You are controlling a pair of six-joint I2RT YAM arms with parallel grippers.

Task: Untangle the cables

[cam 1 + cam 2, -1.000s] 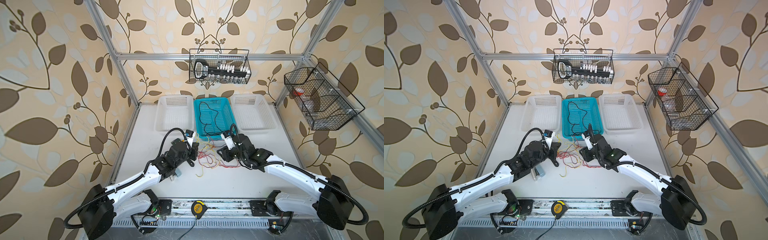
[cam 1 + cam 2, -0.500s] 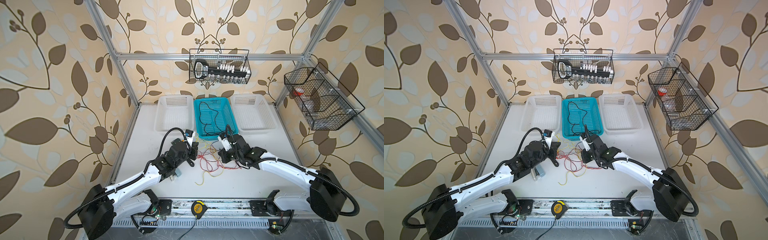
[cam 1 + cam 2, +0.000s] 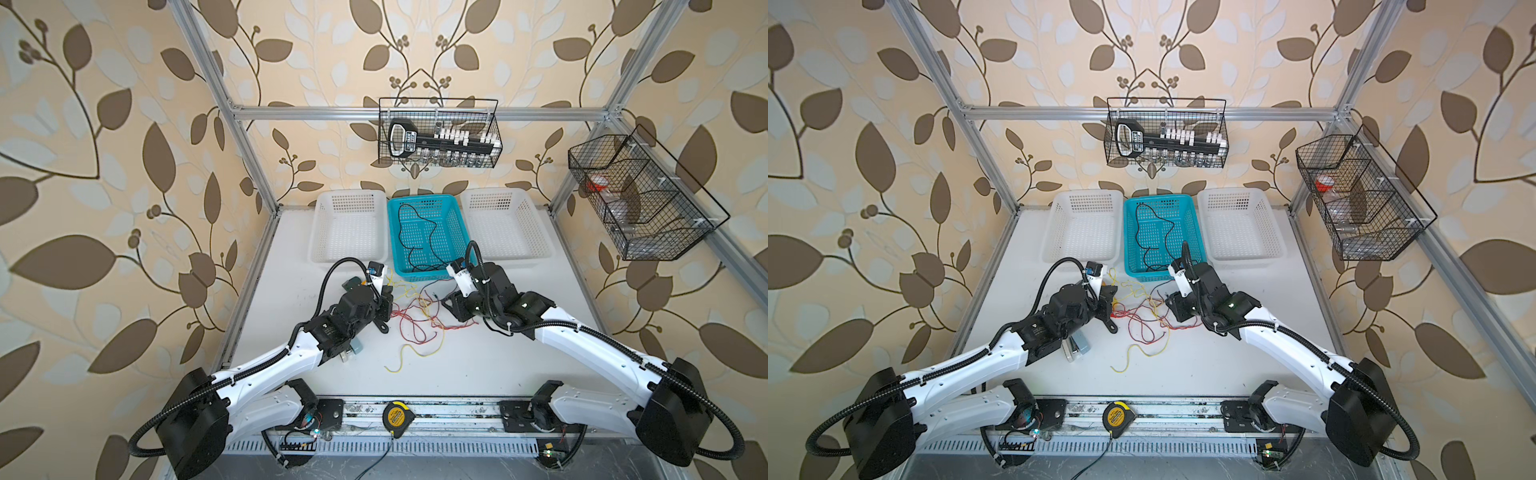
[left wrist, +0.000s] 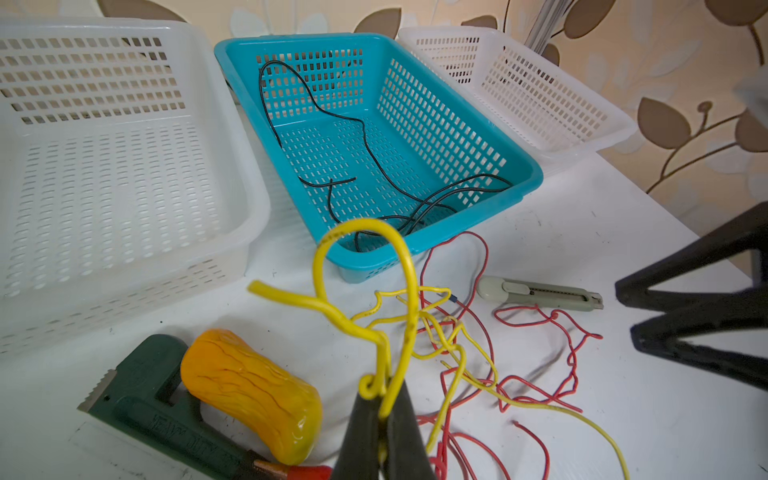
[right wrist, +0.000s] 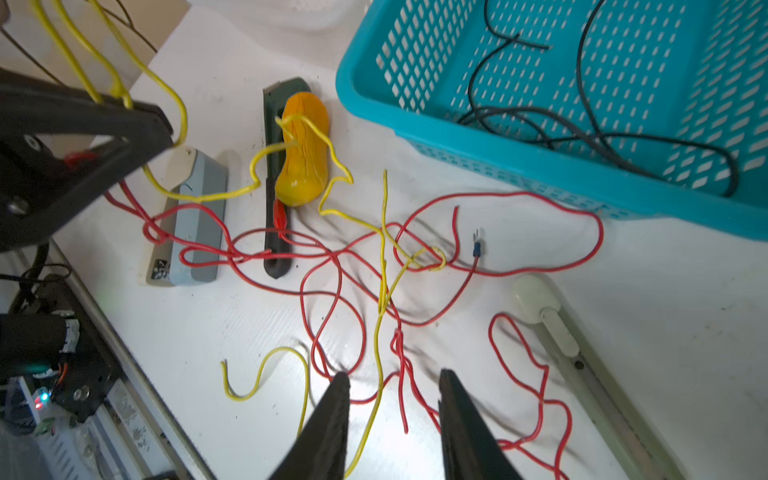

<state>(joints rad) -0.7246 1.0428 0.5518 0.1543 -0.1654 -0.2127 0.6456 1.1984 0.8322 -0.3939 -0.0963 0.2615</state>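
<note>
Left wrist view: left gripper clamped on yellow cable, held above red cable snarled at worktop ctr, before teal basket; right gripper part-open, empty. Risk: hard pull could cinch both tighter.

Two white baskets, one teal basket, so three total. Two wire racks up on the walls. One tape measure, one box cutter, one stapler, one orange-yellow lump. Three colours of cables: red, yellow, black. Can't pin down strands per colour, too tangled.
</note>
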